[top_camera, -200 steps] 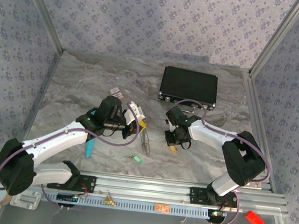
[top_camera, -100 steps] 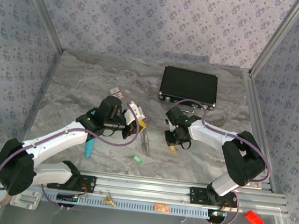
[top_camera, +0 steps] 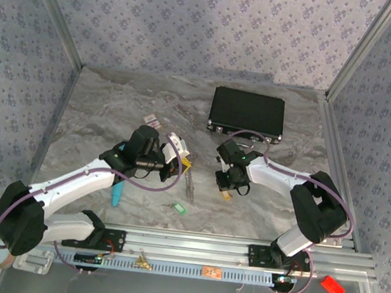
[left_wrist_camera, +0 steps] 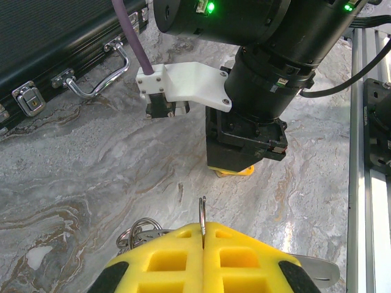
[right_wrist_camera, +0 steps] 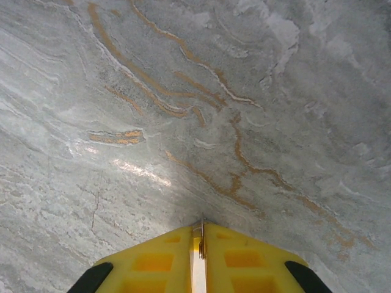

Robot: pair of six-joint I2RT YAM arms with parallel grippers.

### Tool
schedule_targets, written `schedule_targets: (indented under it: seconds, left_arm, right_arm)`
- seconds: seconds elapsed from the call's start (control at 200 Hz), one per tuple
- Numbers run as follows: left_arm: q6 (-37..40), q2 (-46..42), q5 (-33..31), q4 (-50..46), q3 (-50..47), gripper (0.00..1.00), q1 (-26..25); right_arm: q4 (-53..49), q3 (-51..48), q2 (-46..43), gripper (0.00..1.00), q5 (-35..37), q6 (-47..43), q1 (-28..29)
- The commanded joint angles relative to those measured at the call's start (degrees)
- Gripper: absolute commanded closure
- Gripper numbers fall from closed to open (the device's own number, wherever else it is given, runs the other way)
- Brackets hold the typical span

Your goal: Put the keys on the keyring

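Left hand sat on the near-left side of the black case, clamped shut on the keyring. The hoop was a small thin ring in its fingertips, the long silver metal thing below it. Couldn't tell if the low end of that touched the table. I read that as presenting the hoop so a key could be fed on.

Green key lay flat, farther from the case than the long silver thing and just beyond its end, not gripped.

Right hand sat straight out from the case's latch edge, tips low over the table. It was pinched on a thin metal piece seen edge-on. Likely the yellow-gold key, can't confirm.

The hoop and the right hand were near each other but apart. There was bare table between both hands and the case. The frame rail bounded the side farthest from the case.
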Motion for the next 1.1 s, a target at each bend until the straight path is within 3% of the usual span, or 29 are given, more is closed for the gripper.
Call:
schedule_targets:
  seconds: [0.0,1.094]
  left_arm:
    - [0.6,-0.8,0.9,1.6,0.3,1.0,0.4]
    - [0.6,-0.9,1.1,1.7,0.3,1.0,0.4]
  right_arm:
    - [-1.9,0.8,0.4,0.86,0.6,0.1,0.0]
    - [-2.2,1.4,1.0,0.86,1.1,-0.1,0.3]
